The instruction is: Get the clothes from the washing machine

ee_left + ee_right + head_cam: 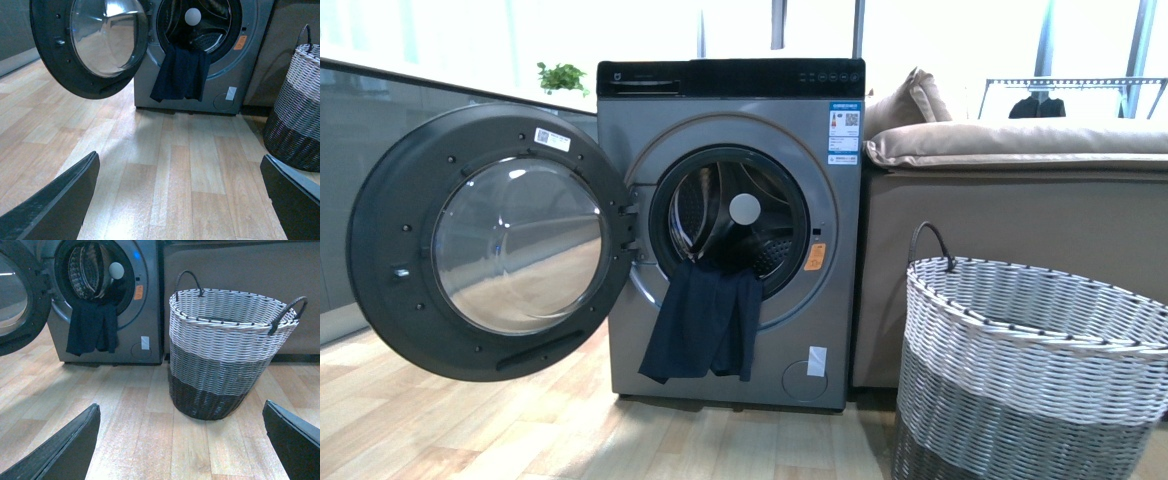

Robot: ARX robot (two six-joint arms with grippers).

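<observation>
The silver-grey washing machine point(720, 330) stands with its round glass door point(495, 240) swung wide to the left. A dark navy garment, the clothes point(705, 322), hangs limp out of the drum opening over the rim and down the front panel; the same clothes point(181, 72) point(92, 326) show in both wrist views. My left gripper point(180, 200) is open above bare wooden floor, well short of the machine. My right gripper point(181, 440) is open too, low over the floor near the basket. Neither arm shows in the front view.
A white-and-grey woven basket point(1020, 375) point(225, 350) with dark handles stands on the floor right of the machine. A beige sofa point(1010, 150) sits behind it. The open door juts into the room on the left. Wooden floor point(175, 165) lies in front.
</observation>
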